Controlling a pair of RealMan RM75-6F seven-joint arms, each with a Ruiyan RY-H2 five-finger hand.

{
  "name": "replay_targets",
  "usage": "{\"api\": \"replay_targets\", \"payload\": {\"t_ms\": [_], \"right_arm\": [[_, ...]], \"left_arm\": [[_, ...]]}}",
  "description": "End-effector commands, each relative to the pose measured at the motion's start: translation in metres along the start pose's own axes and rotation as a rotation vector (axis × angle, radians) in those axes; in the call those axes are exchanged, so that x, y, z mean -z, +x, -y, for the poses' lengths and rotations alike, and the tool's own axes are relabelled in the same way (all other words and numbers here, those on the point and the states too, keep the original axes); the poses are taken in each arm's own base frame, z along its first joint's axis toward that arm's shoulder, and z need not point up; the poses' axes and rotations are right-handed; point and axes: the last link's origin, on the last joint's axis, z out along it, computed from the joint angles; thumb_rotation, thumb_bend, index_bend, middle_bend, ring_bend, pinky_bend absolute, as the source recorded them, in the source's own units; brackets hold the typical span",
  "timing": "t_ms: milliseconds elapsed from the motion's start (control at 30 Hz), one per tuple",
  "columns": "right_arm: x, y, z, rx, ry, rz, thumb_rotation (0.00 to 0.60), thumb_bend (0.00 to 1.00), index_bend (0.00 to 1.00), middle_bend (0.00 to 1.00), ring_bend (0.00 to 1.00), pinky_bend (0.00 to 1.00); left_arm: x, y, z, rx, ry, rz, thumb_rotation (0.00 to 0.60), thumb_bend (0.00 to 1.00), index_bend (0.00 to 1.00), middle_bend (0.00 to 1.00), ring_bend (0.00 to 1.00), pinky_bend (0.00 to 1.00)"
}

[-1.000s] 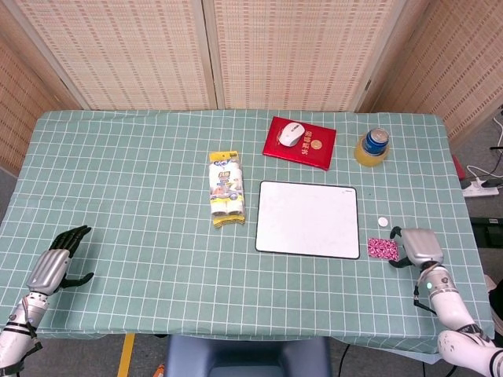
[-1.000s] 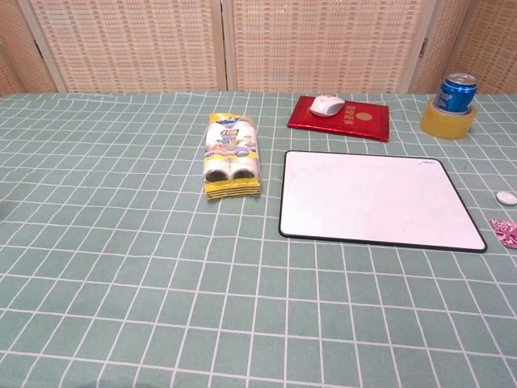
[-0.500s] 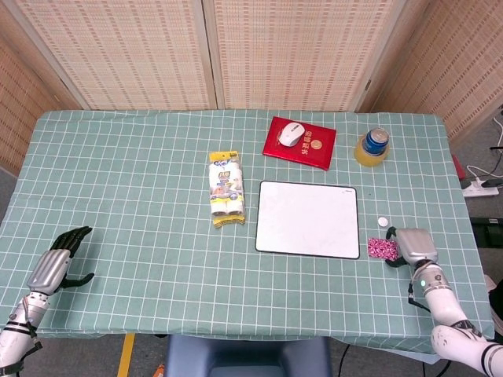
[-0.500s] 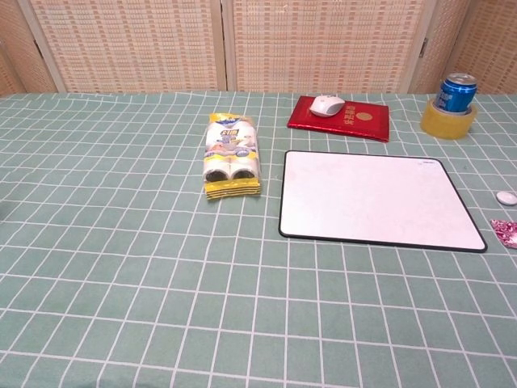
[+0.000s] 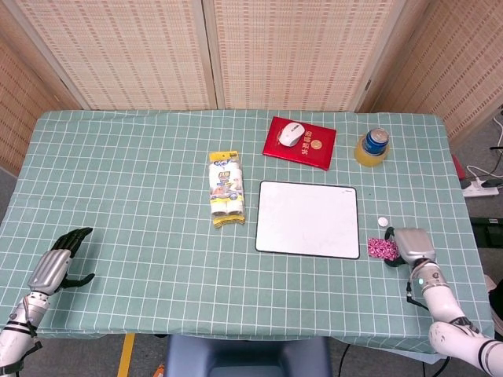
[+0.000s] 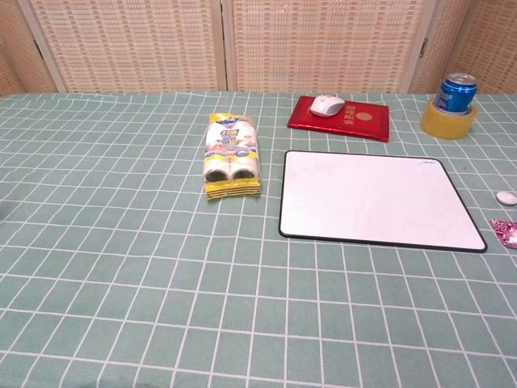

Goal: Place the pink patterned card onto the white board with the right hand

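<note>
**Even indoor light, sharp frames, soft shadows**

Both views are bright and evenly lit, with diffuse light that seems to fall from overhead. Shadows are short and faint: the blue can (image 5: 376,141) and the yellow package (image 5: 225,188) throw only thin dark rims onto the green checked tablecloth (image 5: 141,181). The white board (image 6: 378,199) reads clean white with no blown-out glare (its black border stays crisp). Focus holds across the table in both views, and no motion blur shows. In the head view the table edges bow slightly outward, a mild wide-angle distortion. The woven screens (image 6: 323,40) behind look slightly warm in tone.
</note>
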Motion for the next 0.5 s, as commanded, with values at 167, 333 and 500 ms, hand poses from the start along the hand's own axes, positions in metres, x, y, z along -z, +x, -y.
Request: {"api": "replay_targets", "payload": {"t_ms": [167, 333, 500], "right_arm": [[-0.0019, -0.0008, 0.0011, 0.008, -0.006, 0.004, 0.542, 0.22, 0.36, 0.97, 0.93, 0.98], [-0.0030, -0.0008, 0.0021, 0.005, -0.008, 0.003, 0.543, 0.23, 0.37, 0.97, 0.94, 0.98], [-0.0025, 0.0008, 0.0025, -0.001, -0.005, -0.005, 0.543, 0.24, 0.40, 0.98, 0.94, 0.99]], "left_arm": [[-0.0004, 0.0005, 0.0007, 0.005, 0.001, -0.001, 0.501, 0.19, 0.00, 0.06, 0.00, 0.08], [-0.0002, 0.0008, 0.0001, 0.010, -0.003, -0.004, 0.499, 0.19, 0.00, 0.06, 0.00, 0.08], [0.0000, 0.0006, 0.0008, 0.016, 0.000, 0.000, 0.500, 0.19, 0.00, 0.06, 0.00, 0.08]]}}
